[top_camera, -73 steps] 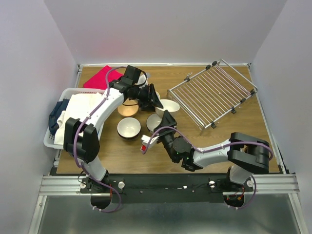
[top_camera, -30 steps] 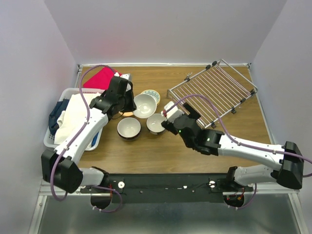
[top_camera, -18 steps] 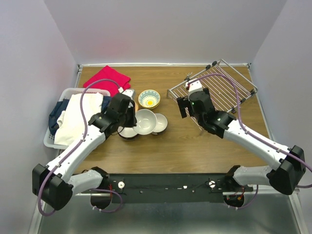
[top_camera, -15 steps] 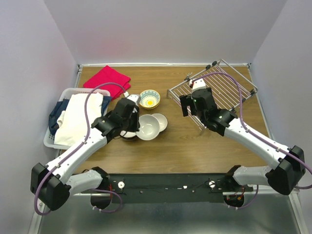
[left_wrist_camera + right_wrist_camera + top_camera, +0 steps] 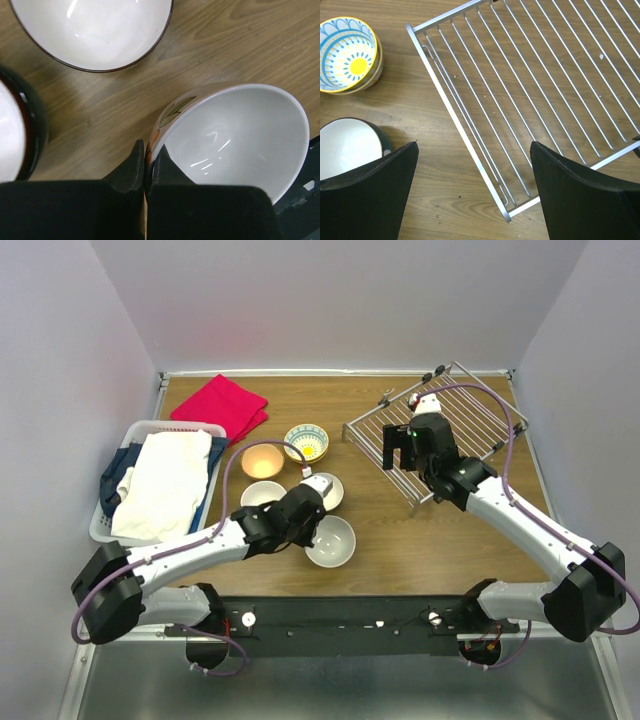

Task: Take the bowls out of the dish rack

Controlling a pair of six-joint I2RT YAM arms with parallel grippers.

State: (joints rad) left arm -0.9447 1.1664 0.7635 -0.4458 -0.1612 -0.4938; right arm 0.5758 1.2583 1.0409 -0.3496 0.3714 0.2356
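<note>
My left gripper (image 5: 309, 528) (image 5: 148, 150) is shut on the rim of a white bowl (image 5: 331, 542) (image 5: 235, 140) with a leaf pattern on its outside, low over the wood near the table's front. Around it sit a white dark-rimmed bowl (image 5: 326, 488) (image 5: 92, 30), another white bowl (image 5: 262, 495), a tan bowl (image 5: 263, 461) and a floral blue-and-yellow bowl (image 5: 306, 442) (image 5: 347, 55). The silver dish rack (image 5: 440, 430) (image 5: 535, 90) lies at the back right with no bowl showing on it. My right gripper (image 5: 400, 452) (image 5: 472, 147) hangs open above the rack's near-left corner, nothing between its fingers.
A white plastic basket (image 5: 112, 528) holding folded cloths stands at the left edge. A red cloth (image 5: 222, 403) lies at the back left. Bare wood stretches between the bowls and the rack.
My left gripper has carried the white bowl toward the table's front, uncovering the tan bowl. My right arm has drawn back farther over the rack, still open.
</note>
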